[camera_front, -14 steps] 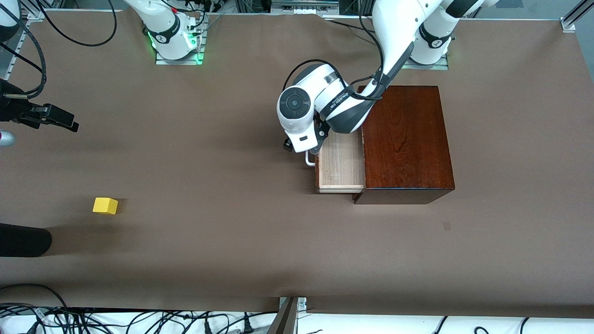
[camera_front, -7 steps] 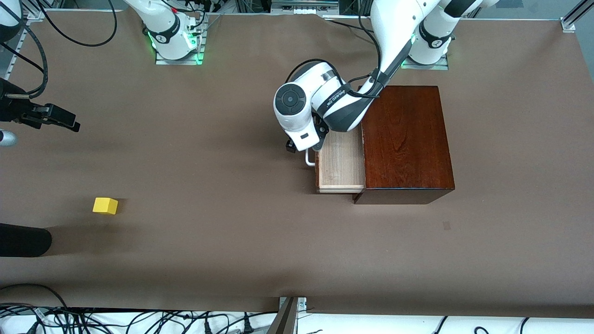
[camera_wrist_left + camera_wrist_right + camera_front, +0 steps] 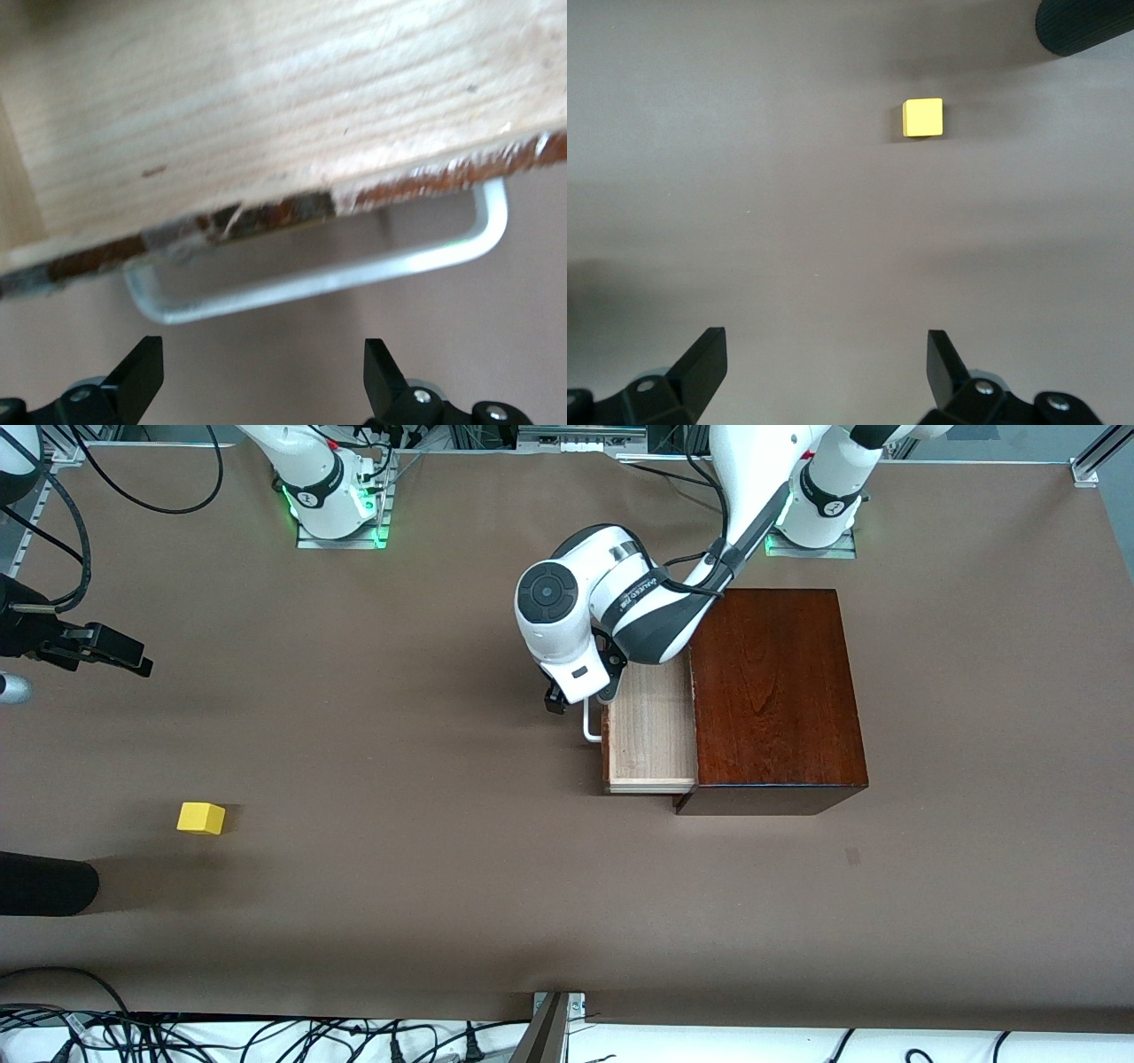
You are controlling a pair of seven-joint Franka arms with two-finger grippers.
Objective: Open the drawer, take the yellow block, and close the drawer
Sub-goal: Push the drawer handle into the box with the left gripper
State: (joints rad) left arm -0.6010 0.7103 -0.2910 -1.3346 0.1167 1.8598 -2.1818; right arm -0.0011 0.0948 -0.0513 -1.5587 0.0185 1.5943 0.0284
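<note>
**A:** The surface [image 3: 443, 691] is mostly bare. Mid-right of the front frame, the box [image 3: 775, 691] has its drawer [image 3: 651, 735] pulled out and nothing inside. The left claw [image 3: 576, 701] hangs over the handle [image 3: 590, 731], spread wide and gripping nothing.

**B:** So the yellow block [image 3: 201, 817] is out at lower left, well apart from the drawer. The right claw [image 3: 111, 654] at the left edge is released too, and looks like the nearer one.
</note>
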